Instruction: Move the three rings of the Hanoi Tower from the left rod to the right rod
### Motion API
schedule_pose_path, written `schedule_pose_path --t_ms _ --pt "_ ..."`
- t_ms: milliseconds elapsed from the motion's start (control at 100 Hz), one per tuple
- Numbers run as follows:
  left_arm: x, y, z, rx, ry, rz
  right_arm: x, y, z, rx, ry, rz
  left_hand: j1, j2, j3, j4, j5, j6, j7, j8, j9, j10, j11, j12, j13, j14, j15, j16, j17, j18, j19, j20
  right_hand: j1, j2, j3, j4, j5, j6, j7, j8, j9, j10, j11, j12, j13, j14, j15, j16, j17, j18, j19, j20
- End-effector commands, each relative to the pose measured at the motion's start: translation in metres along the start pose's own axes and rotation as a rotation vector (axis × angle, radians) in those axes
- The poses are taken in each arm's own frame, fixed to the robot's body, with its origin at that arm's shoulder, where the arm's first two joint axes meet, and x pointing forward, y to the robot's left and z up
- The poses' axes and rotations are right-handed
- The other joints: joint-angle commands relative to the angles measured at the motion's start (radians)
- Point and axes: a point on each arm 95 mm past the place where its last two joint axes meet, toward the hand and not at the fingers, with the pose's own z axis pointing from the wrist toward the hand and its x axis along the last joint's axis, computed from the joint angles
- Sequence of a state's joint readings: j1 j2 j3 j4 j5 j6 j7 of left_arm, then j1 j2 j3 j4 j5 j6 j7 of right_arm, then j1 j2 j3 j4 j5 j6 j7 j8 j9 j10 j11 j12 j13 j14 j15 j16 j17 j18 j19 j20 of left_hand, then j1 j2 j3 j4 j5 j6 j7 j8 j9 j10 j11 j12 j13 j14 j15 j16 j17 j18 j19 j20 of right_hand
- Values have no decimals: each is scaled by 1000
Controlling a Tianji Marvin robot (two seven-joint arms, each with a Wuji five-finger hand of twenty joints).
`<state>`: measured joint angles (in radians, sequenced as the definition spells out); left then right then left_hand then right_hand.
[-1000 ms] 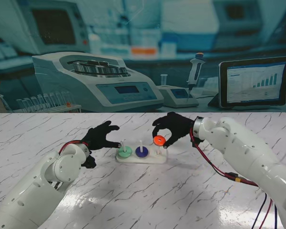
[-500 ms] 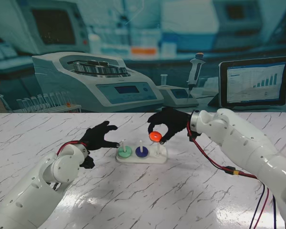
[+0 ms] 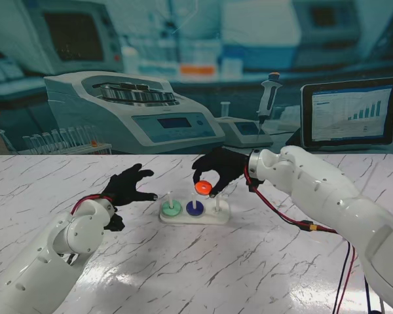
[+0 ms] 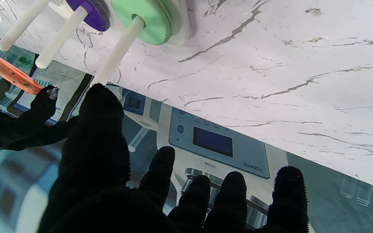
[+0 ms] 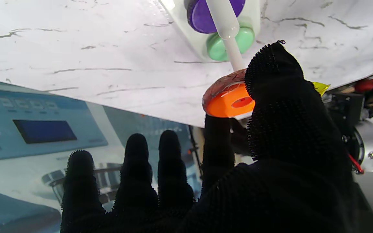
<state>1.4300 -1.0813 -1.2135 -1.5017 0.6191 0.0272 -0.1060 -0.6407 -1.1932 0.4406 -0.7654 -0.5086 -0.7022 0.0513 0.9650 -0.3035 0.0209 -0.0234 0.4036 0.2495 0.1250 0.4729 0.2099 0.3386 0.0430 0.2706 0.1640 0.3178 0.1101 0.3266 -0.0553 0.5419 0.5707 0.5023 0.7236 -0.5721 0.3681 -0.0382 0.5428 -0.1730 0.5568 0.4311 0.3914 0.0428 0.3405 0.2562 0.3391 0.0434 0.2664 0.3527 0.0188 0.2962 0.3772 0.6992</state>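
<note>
- The right robot hand (image 3: 217, 171) pinches the orange ring (image 3: 202, 188) between thumb and forefinger, its other fingers spread loose; the ring hangs in the air at the centre of the stand frame, above the white base (image 3: 194, 214) and roughly over the gap between the middle and right rods.
- The right wrist view shows the same pinch: the thumb (image 5: 277, 84) covers one edge of the orange ring (image 5: 228, 102), and a rod tip sits just beside the ring, not through its hole.
- The left robot hand (image 3: 126, 188) holds nothing; its fingers are apart, and it hovers left of centre, near the left rod but clear of it.
- The green ring (image 3: 171, 209) lies at the foot of the left rod (image 3: 169, 197), and the purple ring (image 3: 194, 208) at the foot of the middle rod (image 3: 193, 198).
- The right rod (image 3: 217, 201) carries no ring.
- Judged by this layout, the task is in an early-to-middle stage: none of the three rings is on the goal rod yet.
- Where the orange ring is headed I cannot tell; placing it on the purple ring would free the right rod for the green one.
- Left to do: green ring to the right rod, then purple, then orange on top.
</note>
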Motion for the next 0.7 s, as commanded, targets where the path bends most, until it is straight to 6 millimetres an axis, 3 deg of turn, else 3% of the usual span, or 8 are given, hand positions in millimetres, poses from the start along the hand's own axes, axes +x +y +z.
schedule_pose_path --t_ms 0,340,690 --pt "3 2 -2 -5 16 -4 11 4 13 -12 35 2 2 20 -27 6 7 -24 3 11 14 -15 -6 2 -9 4 -12 -7 -16 19 -39 -11 96 96 70 0 77 -127 212 13 13 -19 -6 15 14 -28 -17 -8 -9 -58 -22 -8" --pt "1 0 -3 11 8 -1 21 4 29 -11 67 14 3 23 -27 5 8 -25 3 11 16 -16 -6 2 -7 2 -12 -7 -15 17 -40 -10 100 101 72 0 78 -124 216 11 14 -17 0 17 19 -25 -2 -3 -9 -59 -21 -10" --pt "1 0 -4 9 10 -1 20 -6 29 26 67 23 3 24 -28 5 9 -25 3 11 17 -16 -6 2 -6 4 -11 -7 -14 18 -39 -9 99 102 71 0 78 -130 217 8 15 -24 1 17 12 -30 3 -5 -8 -60 -20 -11"
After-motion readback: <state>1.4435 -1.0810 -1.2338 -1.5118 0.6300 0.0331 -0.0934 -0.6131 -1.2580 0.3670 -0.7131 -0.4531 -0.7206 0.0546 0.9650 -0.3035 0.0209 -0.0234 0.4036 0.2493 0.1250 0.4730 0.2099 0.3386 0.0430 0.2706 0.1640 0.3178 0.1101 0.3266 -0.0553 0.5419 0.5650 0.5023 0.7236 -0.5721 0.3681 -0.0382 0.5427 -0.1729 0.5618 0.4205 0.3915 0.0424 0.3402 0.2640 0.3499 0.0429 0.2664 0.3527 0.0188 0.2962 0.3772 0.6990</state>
